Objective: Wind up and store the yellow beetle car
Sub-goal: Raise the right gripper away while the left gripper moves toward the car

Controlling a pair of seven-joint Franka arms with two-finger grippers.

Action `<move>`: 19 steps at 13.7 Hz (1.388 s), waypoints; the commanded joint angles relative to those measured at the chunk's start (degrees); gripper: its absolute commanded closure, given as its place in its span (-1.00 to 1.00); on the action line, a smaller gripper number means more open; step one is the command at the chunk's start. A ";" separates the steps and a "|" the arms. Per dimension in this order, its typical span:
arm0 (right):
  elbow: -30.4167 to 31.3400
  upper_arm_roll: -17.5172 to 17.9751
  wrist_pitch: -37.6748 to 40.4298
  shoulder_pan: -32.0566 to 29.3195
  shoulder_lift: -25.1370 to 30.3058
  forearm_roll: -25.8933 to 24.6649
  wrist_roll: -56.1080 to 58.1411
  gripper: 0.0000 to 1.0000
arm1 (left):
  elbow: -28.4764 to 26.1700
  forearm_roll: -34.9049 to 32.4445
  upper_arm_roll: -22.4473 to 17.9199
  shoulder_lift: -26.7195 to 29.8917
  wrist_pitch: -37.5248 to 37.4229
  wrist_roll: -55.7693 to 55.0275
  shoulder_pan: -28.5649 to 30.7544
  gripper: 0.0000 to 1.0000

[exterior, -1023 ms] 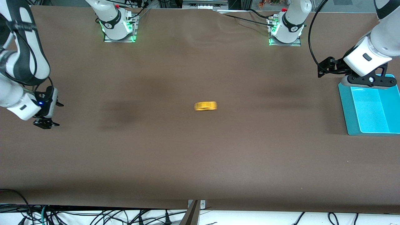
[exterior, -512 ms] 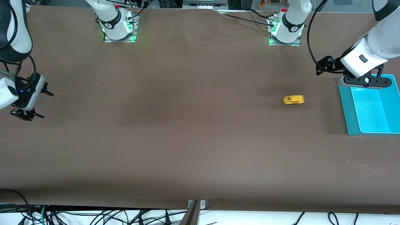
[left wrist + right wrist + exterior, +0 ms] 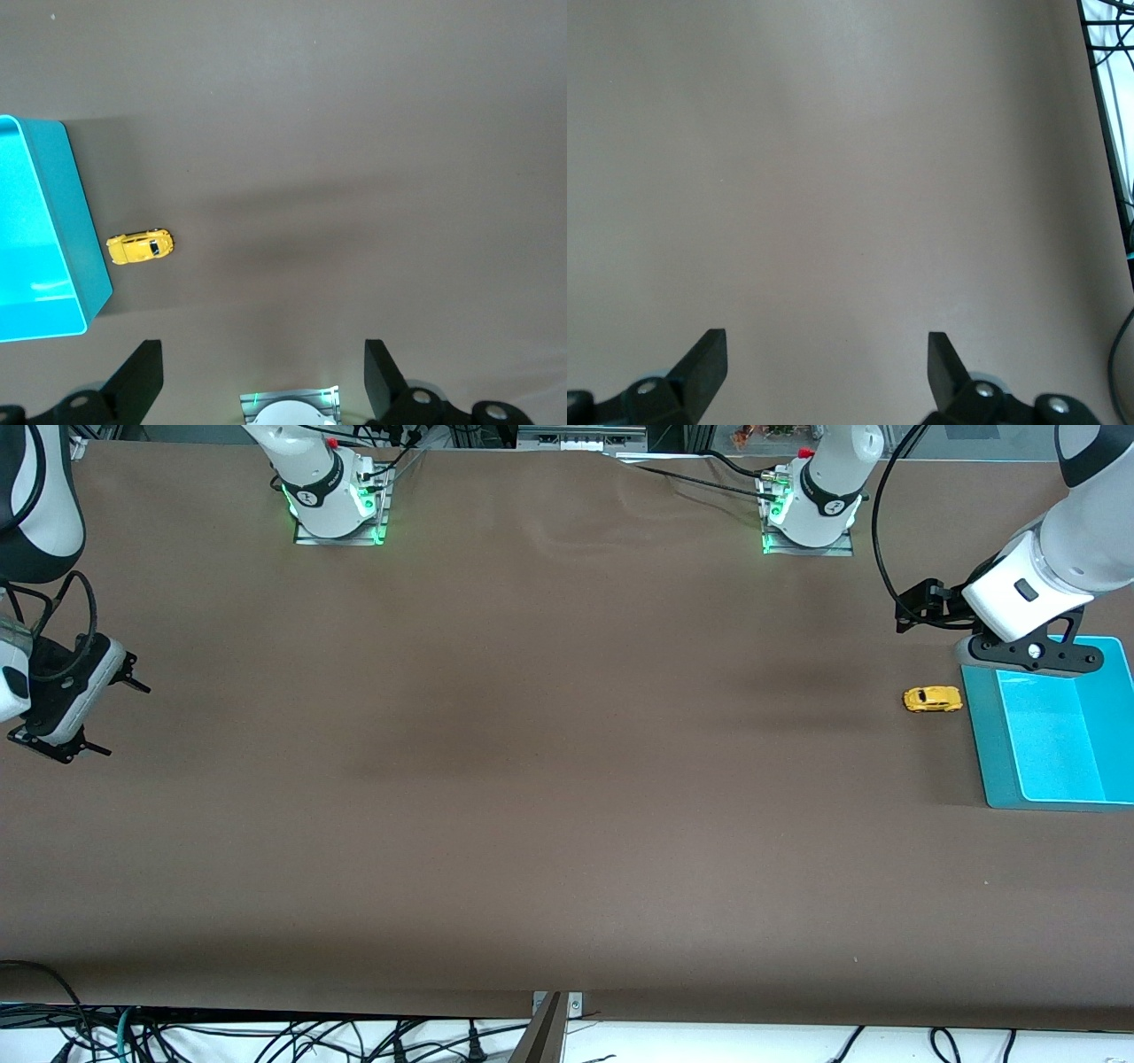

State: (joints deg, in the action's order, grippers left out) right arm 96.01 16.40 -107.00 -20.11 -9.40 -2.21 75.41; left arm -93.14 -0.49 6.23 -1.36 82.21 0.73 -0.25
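While the tiny bright yellow beetle car (image 3: pixel 932 699) (image 3: pixel 139 247) sits on the brown table (image 3: pixel 549 797) just beside the turquoise plastic bin (image 3: pixel 979 726) (image 3: pixel 84 230), the left gripper (image 3: pixel 1032 657) (image 3: pixel 261 376) hangs spread wide over the bin's rim farthest from the front camera. At the right arm's end of the table, the right gripper (image 3: pixel 53 740) (image 3: pixel 824 367) waits over bare tabletop, fingers also apart.

Bare table (image 3: pixel 567 824) all round the yellow beetle car (image 3: pixel 932 699) — only the teal bin (image 3: pixel 979 735) crowds it.

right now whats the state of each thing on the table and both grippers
yellow beetle car: upright on its wheels on the table, beside the bin's wall, not inside
teal bin: open-topped, nothing in it
left gripper: open, over the bin's edge, holding nothing
right gripper: open, holding nothing, waiting at the right arm's end
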 commanded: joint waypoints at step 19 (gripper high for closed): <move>-2.76 -1.63 14.36 6.91 5.18 3.88 -68.64 -1.00 | -11.42 -9.34 -0.87 -3.48 15.73 71.02 6.67 -1.00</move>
State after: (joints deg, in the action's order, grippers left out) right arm 93.54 16.11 -93.97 -14.87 -5.44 0.59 9.59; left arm -99.09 -6.94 4.85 -6.01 90.39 63.30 5.90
